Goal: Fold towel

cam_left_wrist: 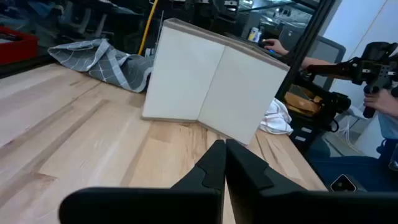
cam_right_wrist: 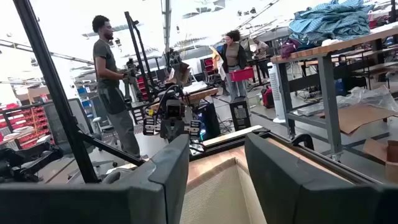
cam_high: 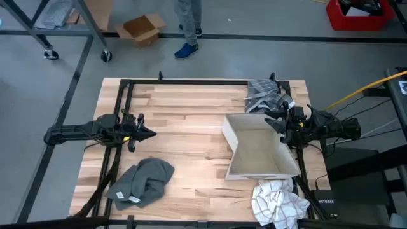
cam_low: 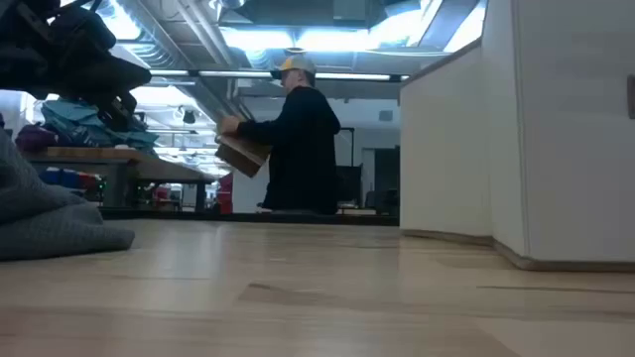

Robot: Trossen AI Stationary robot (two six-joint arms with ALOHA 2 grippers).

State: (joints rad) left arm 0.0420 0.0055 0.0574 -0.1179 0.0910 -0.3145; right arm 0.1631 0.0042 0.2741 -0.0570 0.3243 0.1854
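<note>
Grey towel [cam_high: 144, 182] lies crumpled in heap near tabletop [cam_high: 184, 108] front-left corner, small tag showing at one end. Looks soft, light, limp; will sag and drag when lifted. Best hold probably a free corner or hem edge, then spread flat.

Left claw [cam_high: 150, 134] hovers over left-middle of tabletop, fingers together, empty, apart from towel.

Right claw [cam_high: 280, 124] at right edge above open white box [cam_high: 257, 145], fingers apart, holding nothing.

Other cloths: striped one [cam_high: 265, 95] back-right corner, checked one [cam_high: 278, 201] front-right.
</note>
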